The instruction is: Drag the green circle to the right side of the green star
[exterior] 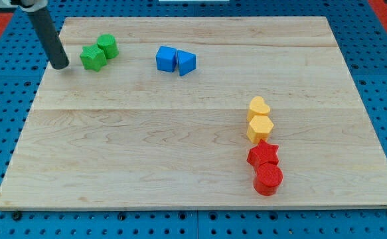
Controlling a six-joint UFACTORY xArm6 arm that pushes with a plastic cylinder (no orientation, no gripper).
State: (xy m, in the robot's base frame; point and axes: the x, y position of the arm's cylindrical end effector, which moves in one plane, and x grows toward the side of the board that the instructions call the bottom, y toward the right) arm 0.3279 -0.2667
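Observation:
The green star (93, 58) lies near the view's top left of the wooden board. The green circle (107, 46) sits touching it, up and to its right. My tip (60, 66) is on the board just left of the green star, a small gap apart from it. The dark rod rises from there to the view's top left.
A blue cube (166, 58) and a blue triangle (186, 63) touch each other right of the green pair. At the lower right stand a yellow heart (259, 106), a yellow hexagon (260, 127), a red star (263, 155) and a red circle (268, 178) in a column. The board's left edge (30, 113) is near my tip.

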